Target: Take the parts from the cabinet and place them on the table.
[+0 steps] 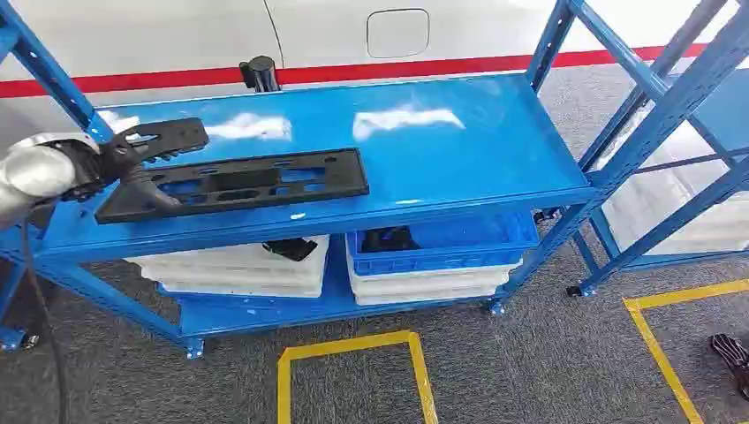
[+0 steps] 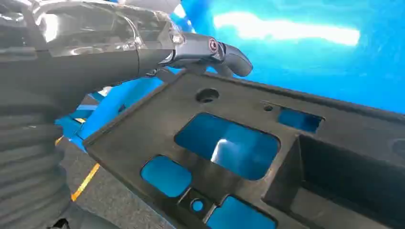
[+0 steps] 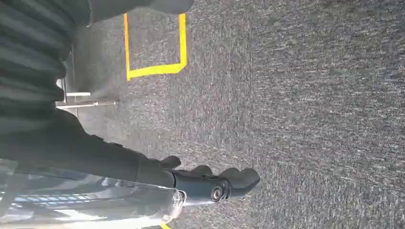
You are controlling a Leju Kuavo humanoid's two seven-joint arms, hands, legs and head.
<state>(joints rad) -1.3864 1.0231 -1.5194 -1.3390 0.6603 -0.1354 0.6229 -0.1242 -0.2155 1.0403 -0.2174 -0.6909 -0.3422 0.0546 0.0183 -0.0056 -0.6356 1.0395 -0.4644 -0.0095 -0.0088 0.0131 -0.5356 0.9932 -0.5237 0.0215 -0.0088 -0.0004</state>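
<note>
Blue metal rack [image 1: 459,141], glossy top shelf, lower shelf beneath. Grey carpet floor [image 1: 530,371] with yellow tape outlines [image 1: 353,349].

Long black plastic part [image 1: 234,184] lies flat on the top shelf, toward its left front, running roughly parallel to the front edge. It has several rectangular cut-outs and small round holes; blue shelf shows through them. The smaller black piece seen just behind its left end is a bracket on the left wrist.

Left hand [image 1: 106,163] reaches in from the left edge of the head view, at the left end of the long part. Dark fingers are spread, some over the long part's end. In the left wrist view the thumb [image 2: 210,50] lies along the part's far edge, with the part's cut-outs close below the hand. Whether the fingers actually clamp the part cannot be told.

Right hand [image 3: 210,183] hangs over the carpet, fingers loosely curled and holding nothing.

Lower shelf: stacked white bins [image 1: 238,269] at left, with a dark object at their right end; a blue bin [image 1: 442,243] on white bins at right, dark parts inside it.
</note>
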